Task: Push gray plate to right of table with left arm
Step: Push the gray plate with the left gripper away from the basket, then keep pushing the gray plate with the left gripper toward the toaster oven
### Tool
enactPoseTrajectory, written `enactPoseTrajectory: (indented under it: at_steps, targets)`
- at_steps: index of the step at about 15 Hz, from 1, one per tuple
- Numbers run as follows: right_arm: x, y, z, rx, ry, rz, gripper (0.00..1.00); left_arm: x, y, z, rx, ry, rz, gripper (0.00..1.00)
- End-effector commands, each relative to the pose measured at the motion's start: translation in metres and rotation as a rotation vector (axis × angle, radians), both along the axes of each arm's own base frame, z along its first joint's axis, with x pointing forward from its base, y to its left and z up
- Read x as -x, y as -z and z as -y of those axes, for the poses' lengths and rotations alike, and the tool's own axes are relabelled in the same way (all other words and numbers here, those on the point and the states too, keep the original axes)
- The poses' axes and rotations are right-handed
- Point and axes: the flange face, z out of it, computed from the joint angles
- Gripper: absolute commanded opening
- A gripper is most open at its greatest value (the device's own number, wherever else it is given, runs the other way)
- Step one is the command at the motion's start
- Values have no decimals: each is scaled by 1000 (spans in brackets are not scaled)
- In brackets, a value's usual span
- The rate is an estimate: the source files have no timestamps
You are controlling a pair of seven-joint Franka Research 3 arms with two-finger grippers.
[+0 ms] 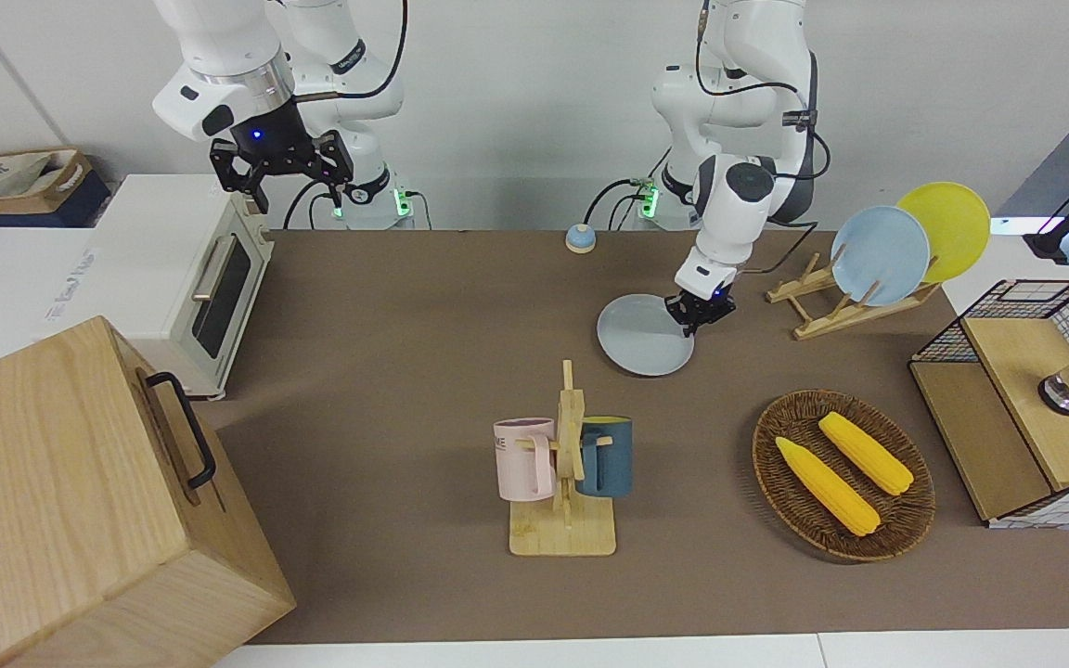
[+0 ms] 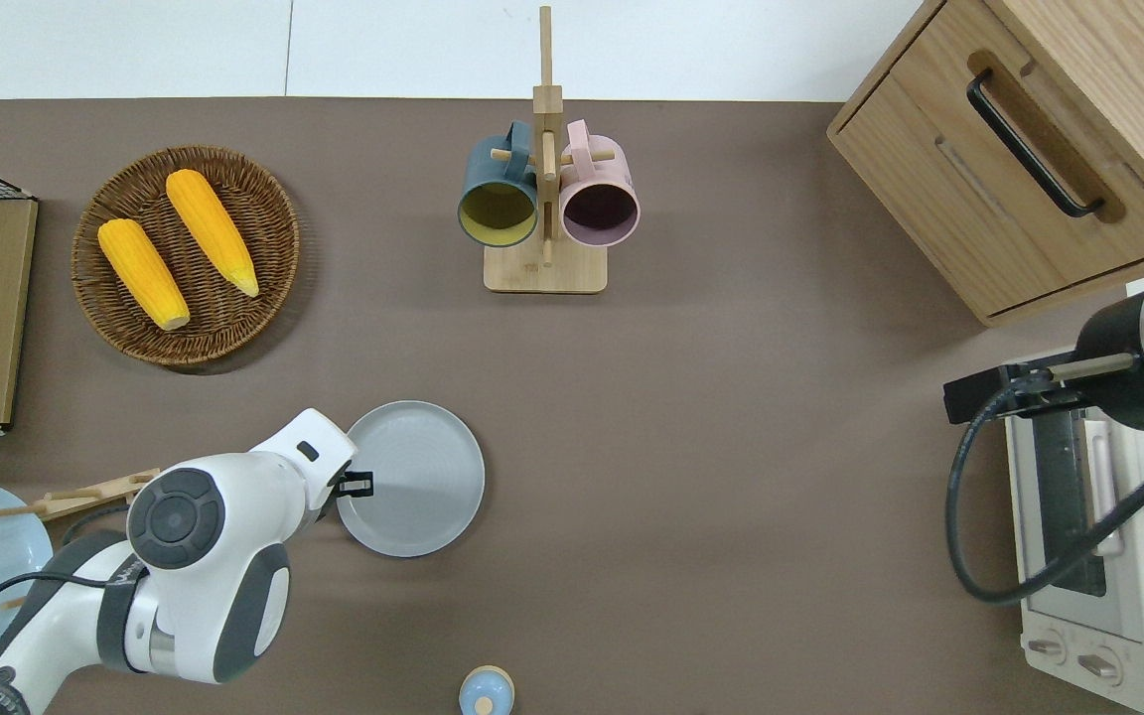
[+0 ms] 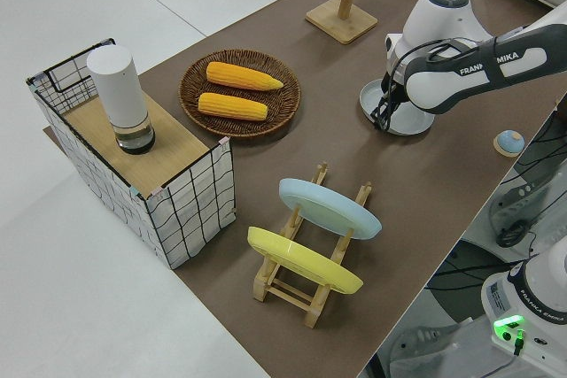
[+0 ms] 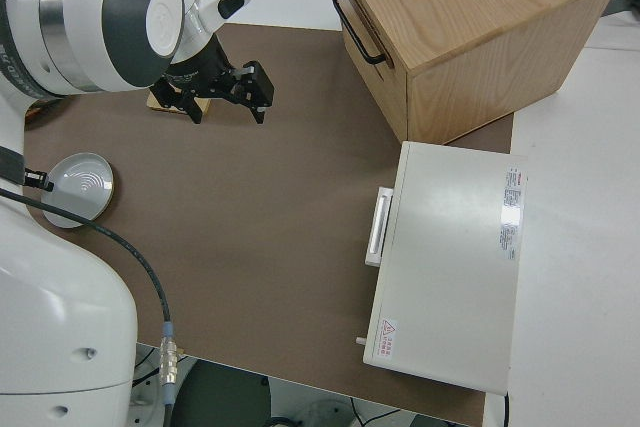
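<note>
**Gray plate engaged at its edge, most of the push still to come**

The left gripper [image 1: 701, 311] was set low at the rim of the gray plate [image 1: 641, 336], on the edge toward the left arm's end; its fingers were closed. The plate lay flat on the table [image 1: 405, 371], near the middle and nearer the robots than the mug rack [image 1: 564, 482]. Most of the travel was judged outstanding. The right arm was parked. Counted: three plates, two mugs, two corn cobs.
</note>
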Motion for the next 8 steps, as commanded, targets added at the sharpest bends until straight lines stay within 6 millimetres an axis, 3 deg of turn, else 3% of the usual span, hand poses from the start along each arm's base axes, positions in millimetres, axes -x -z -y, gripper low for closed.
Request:
enactPoseTrajectory:
  at_steps: [1, 8]
  targets:
    - [4, -3, 2, -7, 2, -4, 983, -4, 19, 47, 3, -31, -25, 0]
    - [4, -3, 2, -7, 2, -6, 983, 5, 26, 131, 21, -87, -35, 0]
